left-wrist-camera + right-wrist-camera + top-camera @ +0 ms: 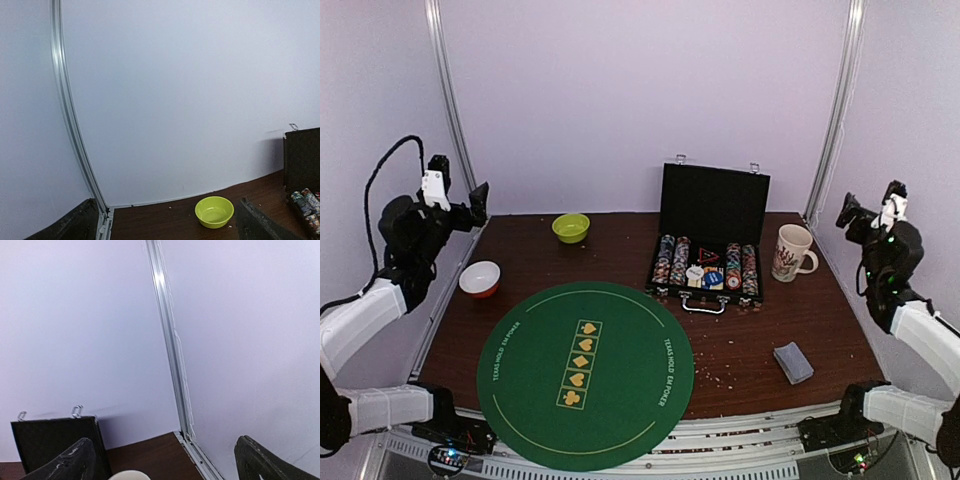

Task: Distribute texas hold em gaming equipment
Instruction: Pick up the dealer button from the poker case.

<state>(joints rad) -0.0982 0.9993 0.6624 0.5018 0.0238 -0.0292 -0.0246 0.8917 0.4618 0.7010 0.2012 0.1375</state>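
The dark brown wooden worktop (770, 340) is walled in by pale panels at 12, 9 and 3 o'clock, with silver rails running up the two far corners. A round green felt poker mat (630, 340) fills its 6 to 7 o'clock part, and its rim overhangs the near edge. Bare wood lies open along the 3 to 5 o'clock side and in a strip at 10 to 11 o'clock. An open black hard case (712, 205) stands at 1 o'clock with its lid upright. A patterned cream mug (791, 252) is just beside the case at 2 o'clock, a lime-green bowl (571, 227) at 11 o'clock, and a white bowl with a red outside (480, 278) at 9 o'clock. The grey-blue-backed deck of playing cards (793, 362) lies alone at 4 o'clock. Rows of small multicoloured poker chips (672, 260) fill the case, with white, blue and orange button discs (705, 275) on top in the middle. The left claw (460, 180) hangs raised off the 10 o'clock edge, fingers spread wide, well apart from everything. The right claw (870, 200) hangs likewise off the 2 o'clock edge, spread wide and holding nothing, above and beyond the mug.
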